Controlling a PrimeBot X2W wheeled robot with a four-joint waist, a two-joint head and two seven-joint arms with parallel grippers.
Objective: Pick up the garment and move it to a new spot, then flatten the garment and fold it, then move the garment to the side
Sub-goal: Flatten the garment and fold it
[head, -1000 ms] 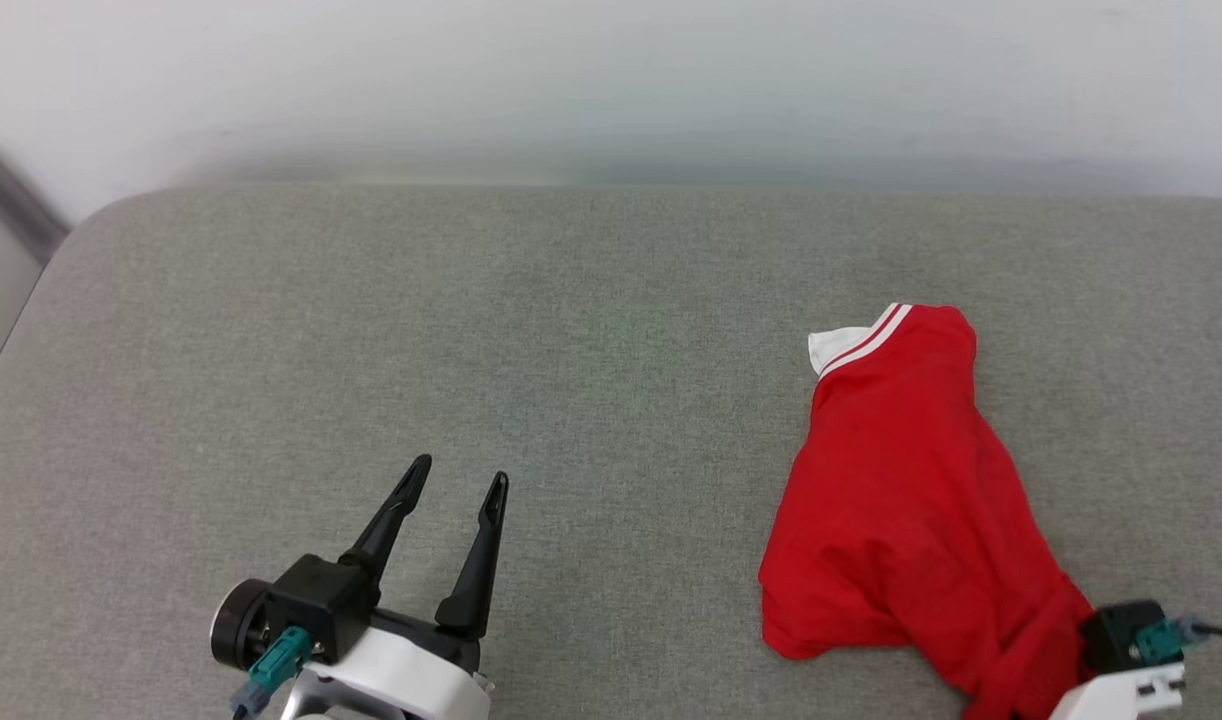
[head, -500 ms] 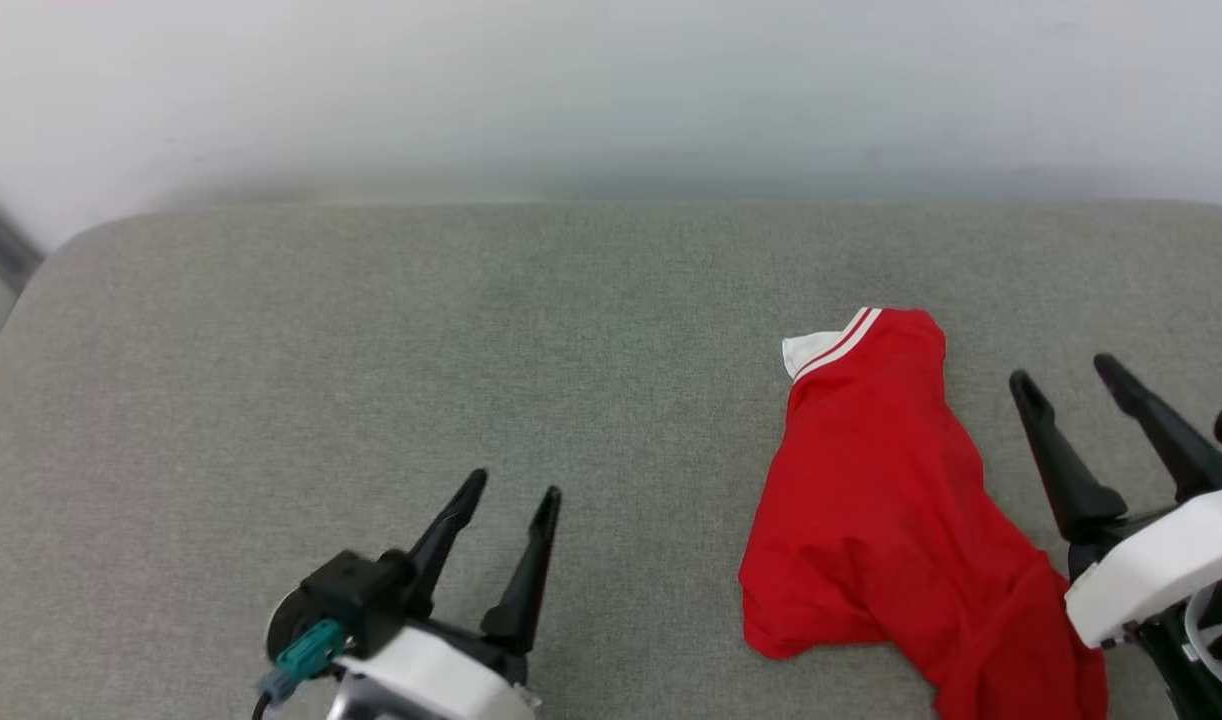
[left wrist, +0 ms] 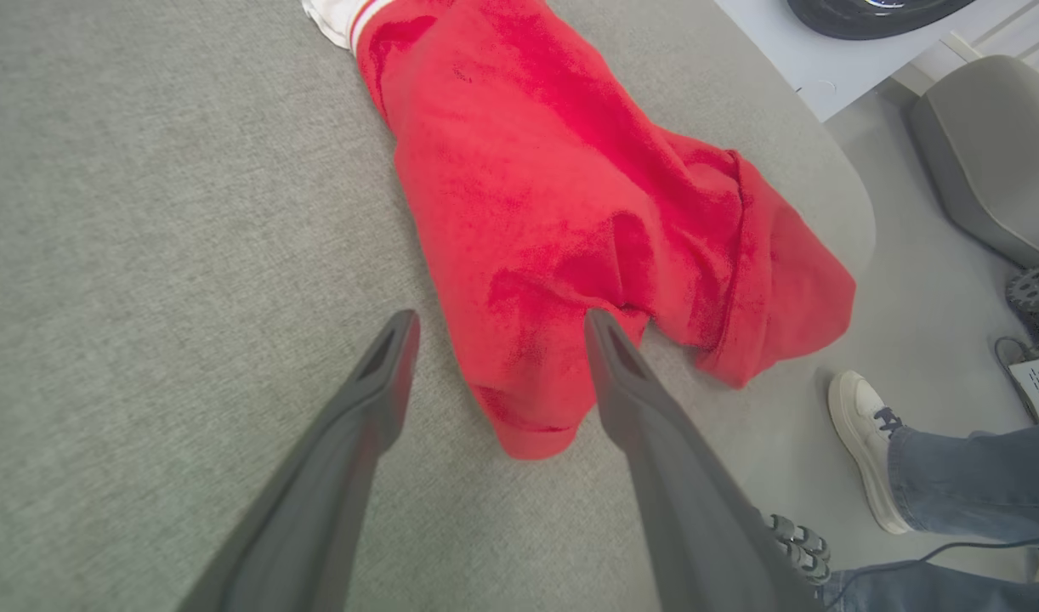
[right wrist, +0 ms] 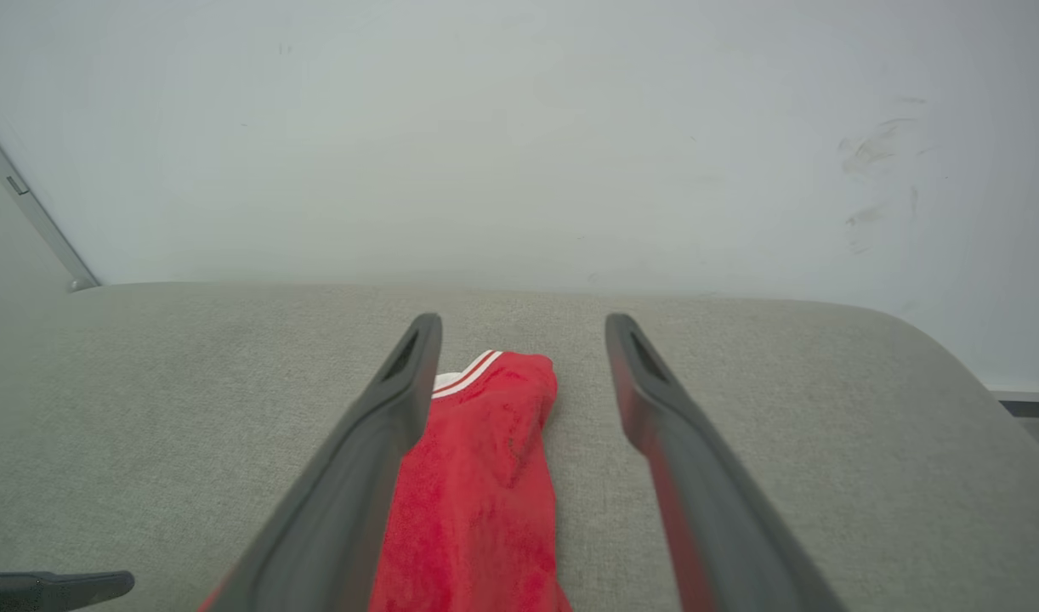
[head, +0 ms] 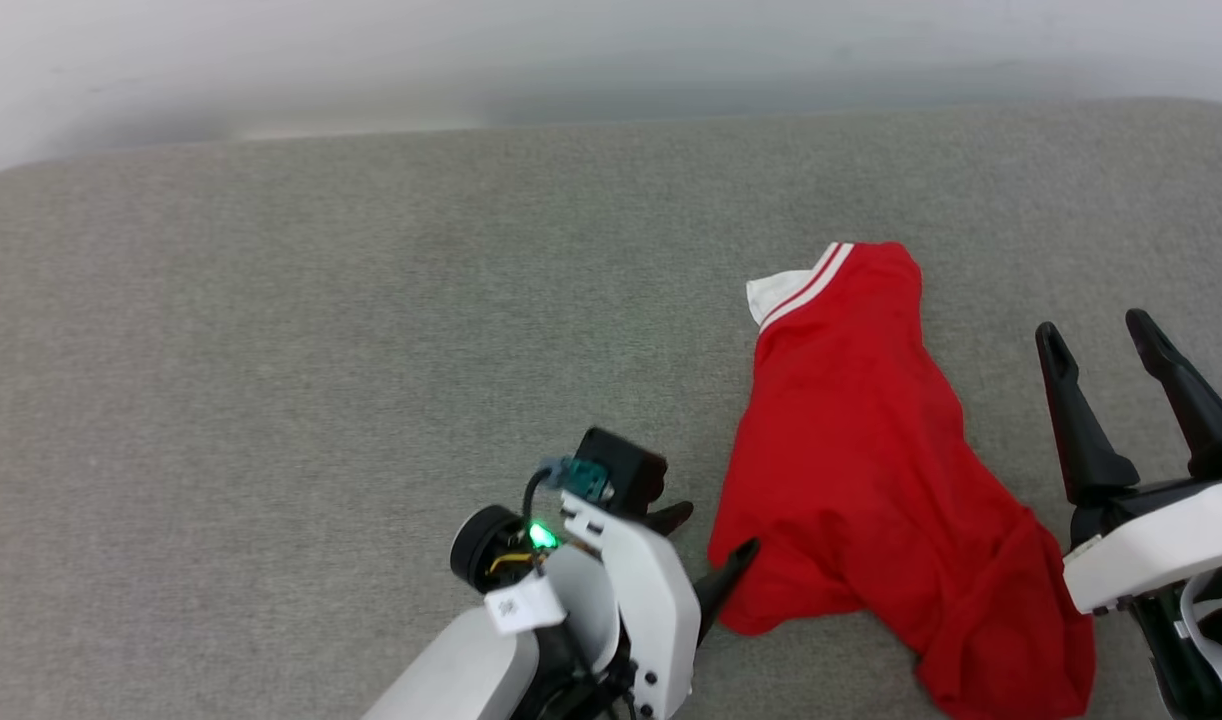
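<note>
We find the garment [head: 871,470] bunched on the table [head: 271,350], not yet flattened. The left gripper [left wrist: 498,323] straddles its near-left corner with jaws spread, likely to pinch it; the right gripper [head: 1095,330] stands just right of it, jaws spread, empty.

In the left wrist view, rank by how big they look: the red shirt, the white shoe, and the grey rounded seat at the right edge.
1. red shirt, largest.
2. grey rounded seat, cut off by the frame.
3. white shoe, smallest.
</note>
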